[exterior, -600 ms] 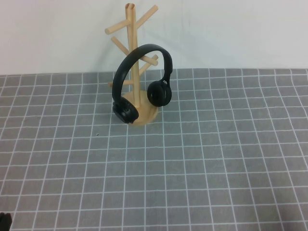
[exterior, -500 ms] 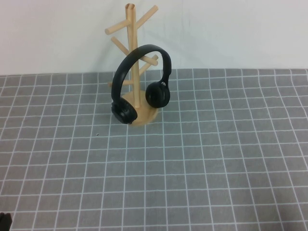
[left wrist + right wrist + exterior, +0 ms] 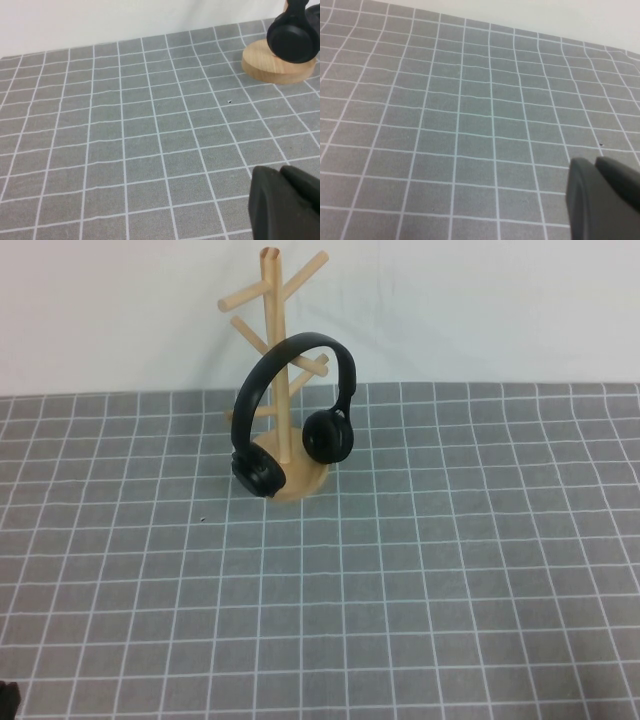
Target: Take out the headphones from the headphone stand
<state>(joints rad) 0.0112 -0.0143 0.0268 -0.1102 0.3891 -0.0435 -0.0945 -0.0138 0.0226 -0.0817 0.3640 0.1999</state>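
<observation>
The black headphones (image 3: 330, 435) hang by their headband on a peg of the light wooden headphone stand (image 3: 282, 400) at the back middle of the table, with the ear cups down by the round base. In the left wrist view one ear cup of the headphones (image 3: 292, 37) shows over the headphone stand's base (image 3: 272, 67). My left gripper (image 3: 280, 172) is shut and empty, low over the mat and well short of the stand; only a dark bit of it (image 3: 8, 698) shows at the near left corner. My right gripper (image 3: 595, 162) is shut and empty over bare mat.
A grey mat with a white grid (image 3: 400, 570) covers the table. A white wall (image 3: 480, 310) rises right behind the stand. A small dark speck (image 3: 203, 519) lies on the mat, near-left of the stand's base.
</observation>
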